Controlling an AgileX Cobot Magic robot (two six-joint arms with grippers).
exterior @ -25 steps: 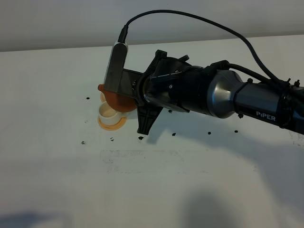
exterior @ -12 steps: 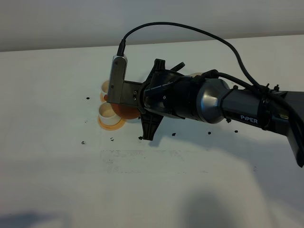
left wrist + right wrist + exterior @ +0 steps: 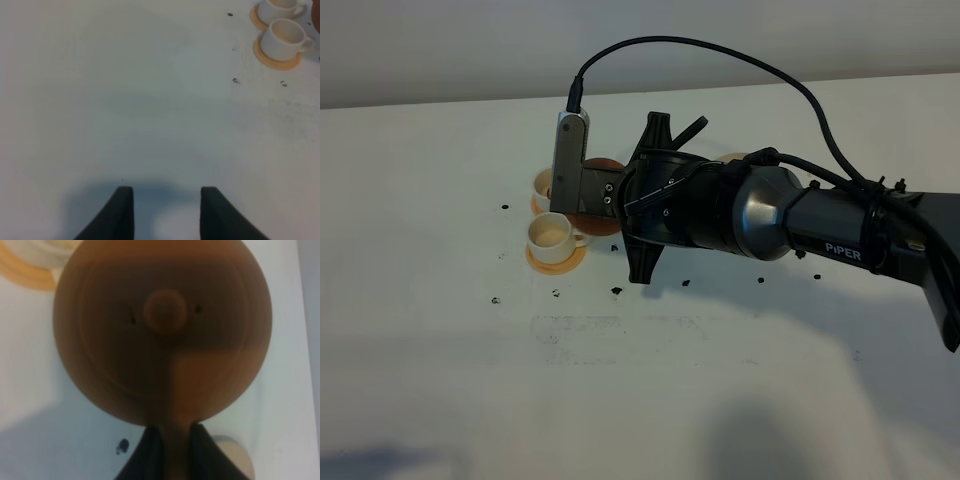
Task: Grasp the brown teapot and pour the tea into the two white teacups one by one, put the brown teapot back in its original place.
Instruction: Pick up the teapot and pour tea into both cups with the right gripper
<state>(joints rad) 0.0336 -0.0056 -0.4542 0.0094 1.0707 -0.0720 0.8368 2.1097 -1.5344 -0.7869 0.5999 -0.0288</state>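
The brown teapot (image 3: 165, 335) fills the right wrist view from above, lid knob up. My right gripper (image 3: 172, 452) is shut on its handle. In the high view only slivers of the teapot (image 3: 602, 166) show behind the wrist camera mount (image 3: 570, 160). It hangs just right of the two white teacups. The front teacup (image 3: 549, 236) and the rear teacup (image 3: 542, 184) each stand on an orange coaster. Both teacups (image 3: 284, 39) (image 3: 279, 6) also show far off in the left wrist view. My left gripper (image 3: 166, 212) hovers over bare table, its fingers apart and nothing between them.
A pale cream coaster (image 3: 734, 158) peeks out behind the right arm (image 3: 760, 210), which reaches across from the right. Small dark specks (image 3: 616, 290) dot the white table (image 3: 620, 380) around the cups. A black cable (image 3: 720, 60) loops above the arm.
The teapot has swung back from its tilt over the teacups to level and drawn a little right and away. The front teacup is now uncovered. The left gripper has not moved.
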